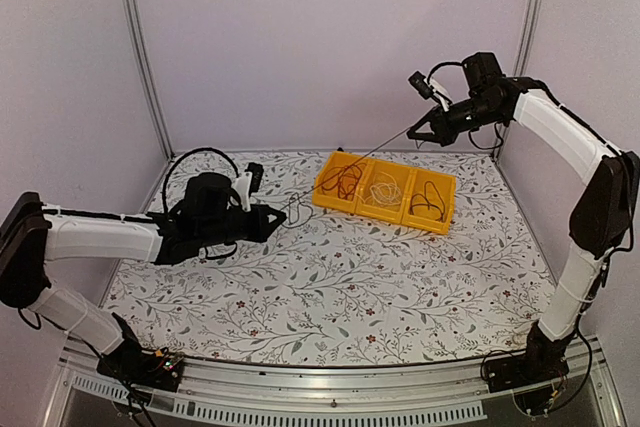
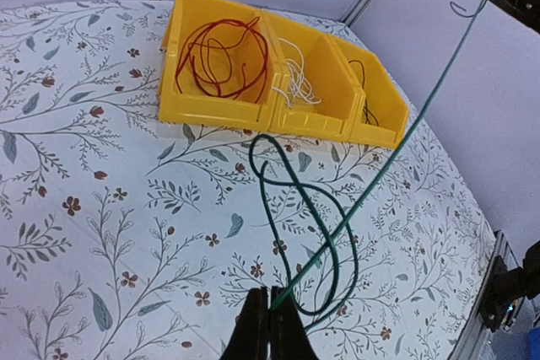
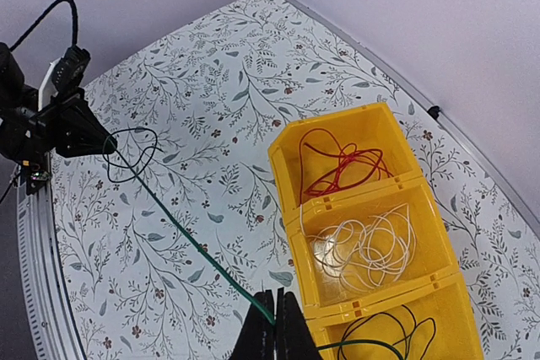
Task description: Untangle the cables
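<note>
High rear overview; wrist views seemingly share bins.

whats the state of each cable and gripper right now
left gripper: shut on green cable
right gripper: shut on green cable
green cable: taut between both grippers, loose loops near the left one
red cable: coiled in left yellow bin
white cable: coiled in middle yellow bin
black cable: coiled in right yellow bin

One cable ran from your left gripper up to your right gripper, beside three bins at the table's rear, each holding another.
</note>
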